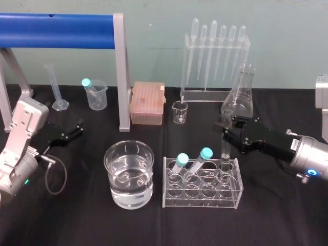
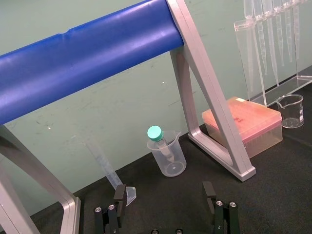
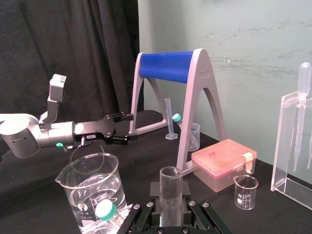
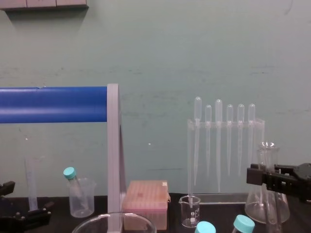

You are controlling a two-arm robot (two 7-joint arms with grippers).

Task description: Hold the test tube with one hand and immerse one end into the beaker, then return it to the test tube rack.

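Note:
The test tube (image 1: 225,149) stands upright with its lower end in the back right hole of the clear test tube rack (image 1: 202,196). My right gripper (image 1: 227,134) reaches in from the right and is shut on the tube's middle. In the right wrist view the test tube (image 3: 170,187) sits between the black fingers (image 3: 146,214) of my right gripper (image 3: 170,208). The wide beaker (image 1: 129,174), part full of clear liquid, stands just left of the rack. My left gripper (image 1: 73,133) rests open at the far left, its fingers (image 2: 120,194) apart with nothing between them.
Two teal-capped tubes (image 1: 193,163) lean in the rack. Behind it stand a small glass beaker (image 1: 180,111), a pink tip box (image 1: 147,102), a conical flask (image 1: 241,97) and a pipette stand (image 1: 215,61). A blue roller frame (image 1: 121,72), a plastic beaker (image 1: 96,95) and a measuring cylinder (image 1: 56,89) are at back left.

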